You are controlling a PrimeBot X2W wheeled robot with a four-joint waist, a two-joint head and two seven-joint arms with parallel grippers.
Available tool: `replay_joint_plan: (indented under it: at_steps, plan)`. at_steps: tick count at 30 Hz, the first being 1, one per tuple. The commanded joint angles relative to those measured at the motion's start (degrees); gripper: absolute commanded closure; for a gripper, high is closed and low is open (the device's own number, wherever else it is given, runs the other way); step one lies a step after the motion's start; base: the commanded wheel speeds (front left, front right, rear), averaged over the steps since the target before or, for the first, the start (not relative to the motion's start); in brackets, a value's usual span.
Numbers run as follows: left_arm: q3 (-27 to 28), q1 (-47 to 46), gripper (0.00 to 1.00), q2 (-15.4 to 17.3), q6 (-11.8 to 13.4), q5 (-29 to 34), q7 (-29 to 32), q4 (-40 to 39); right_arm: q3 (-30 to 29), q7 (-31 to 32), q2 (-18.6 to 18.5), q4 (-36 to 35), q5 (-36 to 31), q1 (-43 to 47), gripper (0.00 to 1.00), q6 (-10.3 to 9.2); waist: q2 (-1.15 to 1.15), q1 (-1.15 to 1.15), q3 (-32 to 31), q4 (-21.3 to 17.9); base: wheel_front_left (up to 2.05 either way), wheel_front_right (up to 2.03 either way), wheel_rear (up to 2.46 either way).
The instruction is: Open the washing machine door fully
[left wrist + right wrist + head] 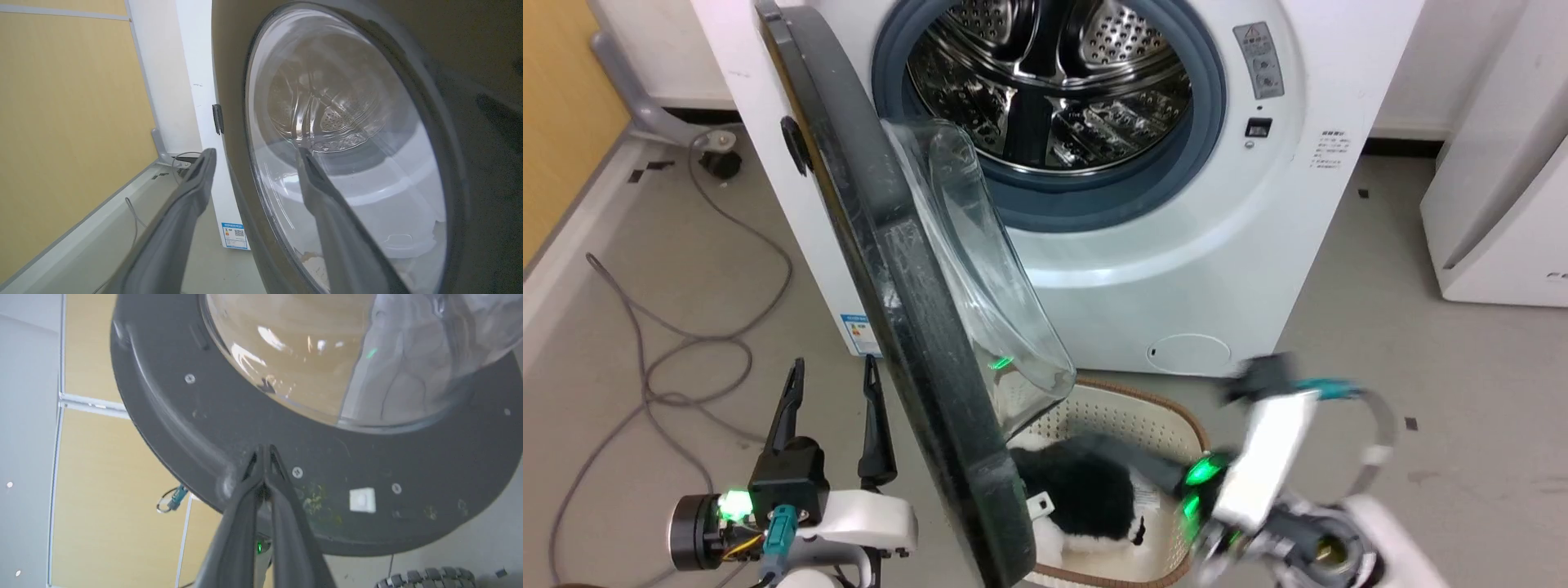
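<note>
The washing machine door (915, 327) stands swung out on its left-hand hinge, roughly square to the front of the washing machine (1176, 269). It is seen edge-on from the head, with its glass bowl bulging toward the drum (1054, 82). It hangs over a wicker basket (1176, 416) that holds something black and white, so it is open but probably not at full swing.

The right gripper (265, 453) sits on the inner side of the door. Its jaws are clenched together on nothing and make a single blunt point, which points at the dark screw-dotted face near the rim, just beside a screw, but is clear of it. That placement looks meant for pushing the door wider, not for gripping it. Pushing far from the hinge would give the most leverage.

The left gripper (833, 408) waits on the outer side with its jaws released and spread. They hold nothing and lie close to the glossy face (470, 61), possibly to catch or steady the door.

A blue sticker (235, 236) low on the machine's side carries a square code, and its print is too small to read. A grey warning sticker (1259, 61) beside the drum opening shows only symbols. The small dark lettering (1331, 151) to its right cannot be read. The white appliance (1494, 204) at the right shows grey letters cut off at the edge.
</note>
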Motion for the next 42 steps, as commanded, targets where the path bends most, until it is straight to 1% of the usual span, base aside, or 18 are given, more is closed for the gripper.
replay_joint_plan:
  at_steps: [1,3,5,8,10,11,14,16,18,20,22,24,26,29,31,34,42]
  plan:
    - [0.18,0.78,0.00,0.15,-0.18,0.56,-0.30,0.09,-1.28,-1.70,0.25,-0.59,-0.28,0.63,1.00,0.06,0.00,0.00,-0.30,-0.02,0.00,0.00,0.00]
    - [0.33,0.99,0.00,0.18,-0.20,0.53,-0.30,0.10,-4.97,-7.52,0.67,-1.70,-1.17,0.71,1.00,0.06,0.00,0.00,-0.53,-0.10,0.00,0.00,0.00]
    - [0.61,1.04,0.00,0.27,-0.25,0.43,-0.30,0.11,-8.06,-14.06,0.92,-3.20,-3.62,0.52,1.00,0.06,0.00,0.00,-0.68,-0.29,0.00,0.00,0.00]
    - [0.97,1.15,0.00,0.31,-0.26,0.36,-0.30,0.05,-11.49,-22.46,1.19,-5.82,-6.57,0.48,1.00,0.06,0.00,0.00,-0.78,-0.63,0.00,0.00,0.00]
    - [1.18,1.16,0.00,0.31,-0.25,0.35,-0.30,-0.03,-14.43,-28.35,1.46,-7.42,-7.01,0.65,1.00,0.06,0.00,0.00,-0.79,-0.89,0.00,0.00,0.00]
    - [1.29,1.19,0.00,0.31,-0.24,0.35,-0.30,-0.06,-15.25,-30.88,1.15,-8.31,-8.49,0.48,1.00,0.06,0.00,0.00,-0.83,-1.06,0.00,0.00,0.00]
    - [1.61,1.33,0.00,0.35,-0.19,0.40,-0.30,-0.23,-16.65,-38.92,-1.05,-10.14,-14.81,0.36,1.00,0.06,0.00,0.00,-0.89,-1.52,0.00,0.00,0.00]
    - [1.89,1.40,0.00,0.40,-0.14,0.39,-0.30,-0.34,-16.58,-44.51,-3.82,-10.36,-21.07,0.44,1.00,0.06,0.00,0.00,-0.85,-1.82,0.00,0.00,0.00]
    - [2.15,1.45,0.00,0.42,-0.11,0.38,-0.30,-0.46,-15.98,-48.58,-6.90,-9.98,-28.90,0.58,1.00,0.06,0.00,0.00,-0.78,-2.07,0.00,0.00,0.00]
    - [2.41,1.51,0.00,0.45,-0.08,0.37,-0.30,-0.57,-16.82,-50.21,-8.79,-9.19,-37.60,0.89,1.00,0.06,0.00,0.00,-0.68,-2.34,0.00,0.00,0.00]
    - [2.67,1.56,0.00,0.47,-0.03,0.37,-0.30,-0.73,-19.18,-50.57,-9.13,-9.32,-46.76,1.17,1.00,0.06,0.00,0.00,-0.51,-2.63,0.00,0.00,0.00]
    - [2.86,1.59,0.00,0.46,0.02,0.38,-0.30,-0.94,-22.32,-50.61,-8.18,-10.73,-56.74,1.78,1.00,0.06,0.00,0.00,-0.22,-2.85,0.00,0.00,0.00]
    - [2.99,1.47,0.00,0.46,-0.01,0.37,-0.30,-1.03,-23.55,-50.63,-7.45,-12.04,-66.71,3.05,1.00,0.06,0.00,0.00,0.09,-2.98,0.00,0.00,0.00]
    - [3.07,1.24,0.00,0.44,-0.04,0.40,-0.30,-1.04,-24.59,-50.64,-4.95,-12.92,-75.76,5.46,1.00,0.06,0.00,0.00,0.43,-3.06,0.00,0.00,0.00]
    - [3.10,1.08,0.00,0.42,-0.01,0.37,-0.30,-1.04,-25.15,-50.64,-3.32,-12.40,-79.25,6.96,1.00,0.06,0.00,0.00,0.62,-3.08,0.00,0.00,0.00]
    - [2.99,0.88,0.00,0.39,-0.08,0.34,-0.30,-1.01,-25.63,-50.64,-1.93,-10.56,-83.24,8.94,1.00,0.06,0.00,0.00,0.76,-2.94,0.00,0.00,0.00]
    - [2.07,1.04,0.00,0.29,0.00,0.37,-0.30,-0.71,-27.66,-50.65,1.08,-3.11,-87.17,14.70,1.00,0.06,0.00,0.00,0.01,-1.95,0.00,0.00,0.00]
